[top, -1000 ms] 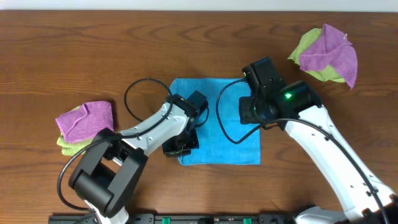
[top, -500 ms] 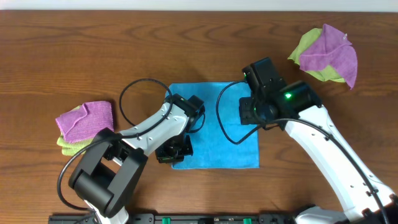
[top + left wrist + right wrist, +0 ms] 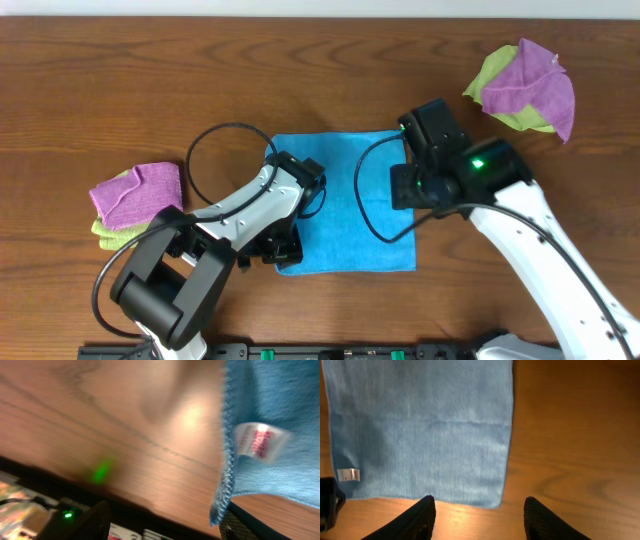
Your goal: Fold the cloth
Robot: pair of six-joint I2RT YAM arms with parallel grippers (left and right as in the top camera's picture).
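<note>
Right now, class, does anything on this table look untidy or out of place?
Yes: the purple and lime-green cloths at the far right lie in a crumpled heap, unlike the neater stack on the left. The blue cloth lies flat.

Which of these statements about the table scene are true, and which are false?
1. The blue cloth lies spread flat on the table. True.
2. The right fingers are shut on the blue cloth. False: they are open and hold nothing.
3. The left pile and the right pile each show purple cloth over green. True.
4. The blue cloth has no label. False: a white label sits near one corner.
</note>
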